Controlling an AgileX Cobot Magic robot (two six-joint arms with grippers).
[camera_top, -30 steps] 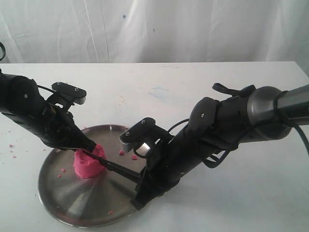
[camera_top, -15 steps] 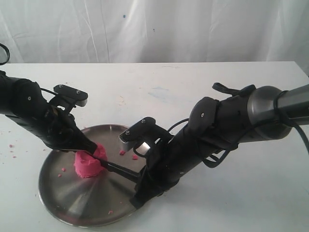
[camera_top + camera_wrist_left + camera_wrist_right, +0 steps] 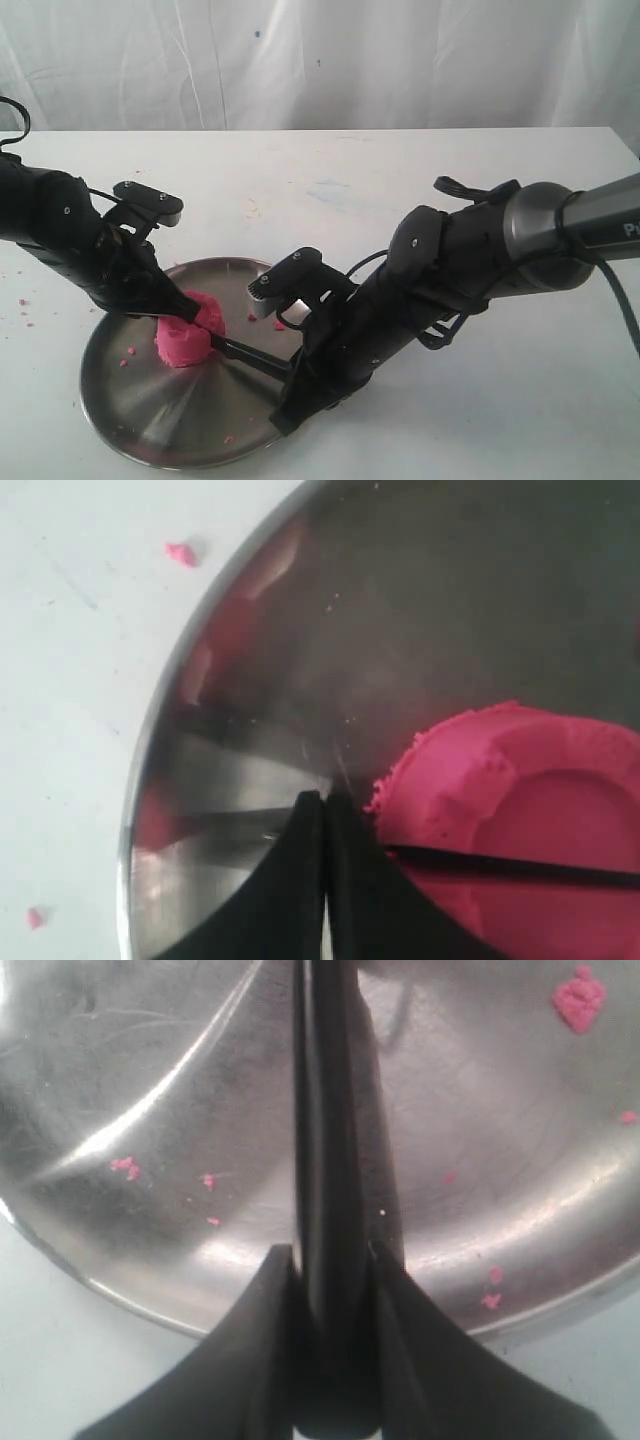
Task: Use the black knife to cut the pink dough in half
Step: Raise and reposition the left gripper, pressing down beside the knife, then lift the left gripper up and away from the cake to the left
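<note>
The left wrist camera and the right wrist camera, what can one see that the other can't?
Only the left wrist view shows the pink dough, with the thin knife blade lying across it, and the closed left pincer beside the lump. Only the right wrist view shows the right pincer clamped on the black knife handle. Both show the steel plate, its rim against the white table, and pink crumbs.

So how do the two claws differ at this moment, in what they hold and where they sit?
The right claw is shut on the black knife, gripping its handle over the steel plate's near rim; the left claw is shut with nothing between its fingers. The left claw sits right beside the pink dough; the right claw stays apart from it. Both hang over the plate.
</note>
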